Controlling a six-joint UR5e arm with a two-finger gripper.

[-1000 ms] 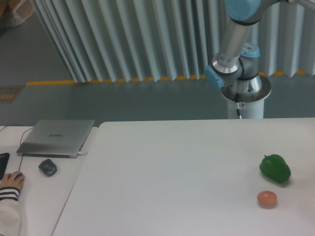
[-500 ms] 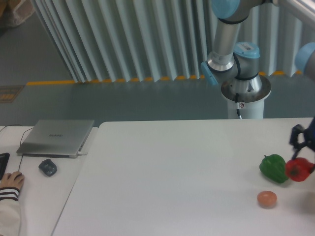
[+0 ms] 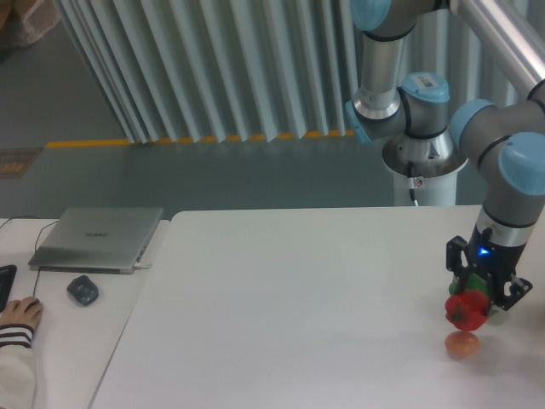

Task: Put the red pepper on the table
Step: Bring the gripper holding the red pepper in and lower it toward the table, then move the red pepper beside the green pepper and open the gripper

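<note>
The red pepper (image 3: 465, 311) hangs in my gripper (image 3: 471, 304), which is shut on it at the right side of the white table (image 3: 298, 307). The pepper is well above the tabletop, directly over the orange-pink round fruit (image 3: 461, 345). My gripper and the pepper stand in front of the green pepper (image 3: 471, 284), so only a sliver of green shows between the fingers.
A closed grey laptop (image 3: 98, 238), a dark mouse (image 3: 83, 290) and a person's hand (image 3: 19, 313) are on the separate surface at the left. The robot's base pedestal (image 3: 423, 166) stands behind the table's far edge.
The arm has swung in from the right edge, carrying the red pepper leftward. It now covers the green pepper and hovers over the orange-pink fruit.
</note>
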